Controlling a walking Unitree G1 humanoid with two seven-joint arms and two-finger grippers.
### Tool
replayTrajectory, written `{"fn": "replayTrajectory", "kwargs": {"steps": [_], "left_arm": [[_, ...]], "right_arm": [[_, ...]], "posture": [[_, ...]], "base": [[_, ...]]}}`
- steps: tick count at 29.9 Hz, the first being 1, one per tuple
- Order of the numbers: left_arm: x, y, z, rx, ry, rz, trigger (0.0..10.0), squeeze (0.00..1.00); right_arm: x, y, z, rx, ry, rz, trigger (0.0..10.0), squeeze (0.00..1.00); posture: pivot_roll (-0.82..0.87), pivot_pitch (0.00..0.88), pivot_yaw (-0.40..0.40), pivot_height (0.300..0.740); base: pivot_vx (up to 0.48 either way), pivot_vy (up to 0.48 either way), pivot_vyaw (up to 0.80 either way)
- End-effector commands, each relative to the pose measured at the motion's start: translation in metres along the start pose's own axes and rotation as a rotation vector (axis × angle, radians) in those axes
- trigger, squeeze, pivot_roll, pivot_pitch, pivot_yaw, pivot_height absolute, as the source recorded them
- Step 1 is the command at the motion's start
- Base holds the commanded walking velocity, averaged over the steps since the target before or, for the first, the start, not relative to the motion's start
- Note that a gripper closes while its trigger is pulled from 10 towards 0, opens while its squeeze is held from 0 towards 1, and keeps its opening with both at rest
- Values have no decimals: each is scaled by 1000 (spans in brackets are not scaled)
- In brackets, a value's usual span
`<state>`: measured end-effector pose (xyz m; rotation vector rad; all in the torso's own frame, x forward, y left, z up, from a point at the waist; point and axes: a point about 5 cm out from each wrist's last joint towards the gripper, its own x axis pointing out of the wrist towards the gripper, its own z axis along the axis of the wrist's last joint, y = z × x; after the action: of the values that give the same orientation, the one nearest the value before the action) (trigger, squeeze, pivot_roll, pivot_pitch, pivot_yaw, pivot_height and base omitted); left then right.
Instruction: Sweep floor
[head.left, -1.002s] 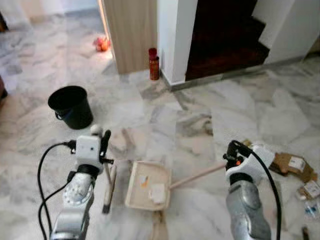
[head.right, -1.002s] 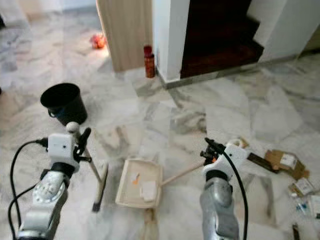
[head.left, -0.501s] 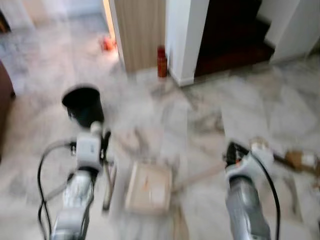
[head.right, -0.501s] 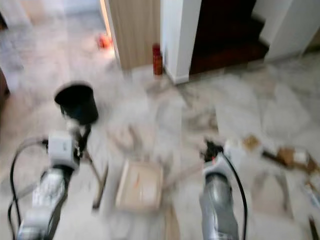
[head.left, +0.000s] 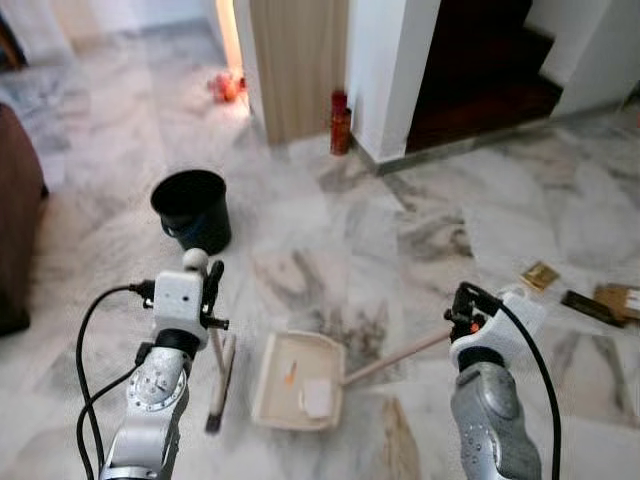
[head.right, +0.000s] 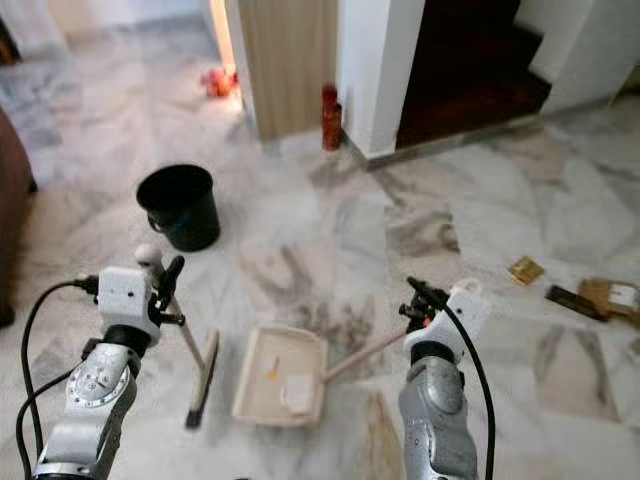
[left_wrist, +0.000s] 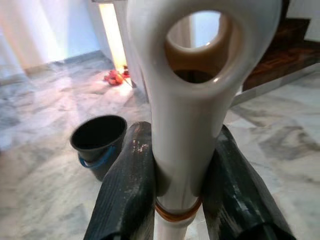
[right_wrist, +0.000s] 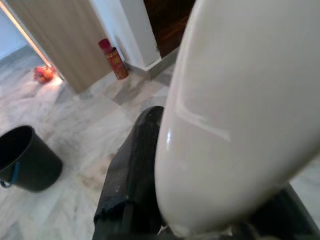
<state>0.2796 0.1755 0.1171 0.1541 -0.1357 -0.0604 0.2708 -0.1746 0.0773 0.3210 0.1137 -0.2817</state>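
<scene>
My left gripper (head.left: 207, 292) is shut on the white handle of a small broom (left_wrist: 186, 125), whose brush head (head.left: 221, 383) rests on the marble floor. My right gripper (head.left: 466, 312) is shut on the long handle of a cream dustpan (head.left: 297, 381), which lies flat on the floor between the two arms. A white scrap and an orange bit lie inside the pan. A black bucket (head.left: 192, 208) stands on the floor ahead of the left arm. Cardboard litter (head.left: 540, 275) lies on the floor to the right.
A brown sofa edge (head.left: 15, 215) is at the far left. Ahead stand a wooden panel (head.left: 298, 60), a white pillar (head.left: 392, 70) with a red bottle (head.left: 341, 123) at its foot, and dark stairs (head.left: 485, 60). More litter (head.left: 605, 300) lies at the right edge.
The whole view has shifted as the camera moved: bucket, pillar and bottle now sit further right and the litter nearer the right edge. Both grippers keep their hold on broom and dustpan.
</scene>
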Motion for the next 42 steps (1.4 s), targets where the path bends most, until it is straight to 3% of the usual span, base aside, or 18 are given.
{"fn": "replayTrajectory", "kwargs": {"steps": [1,6,24,42], "left_arm": [[2,7,11,27,-52,18,10000,0],[2,7,11,32,-51,20,10000,0],[2,5,10,27,-42,15,10000,0],[1,5,8,31,-34,21,10000,0]], "right_arm": [[1,12,9,26,-42,34,10000,0],[1,12,9,23,-42,35,10000,0],[1,13,8,15,-42,49,10000,0],[3,13,7,23,-29,58,10000,0]], "posture": [[-7,98,-3,740],[-7,99,-2,740],[-3,89,-1,740],[-5,79,-5,740]], "base": [[0,0,0],[0,0,0],[0,0,780],[105,0,0]]}}
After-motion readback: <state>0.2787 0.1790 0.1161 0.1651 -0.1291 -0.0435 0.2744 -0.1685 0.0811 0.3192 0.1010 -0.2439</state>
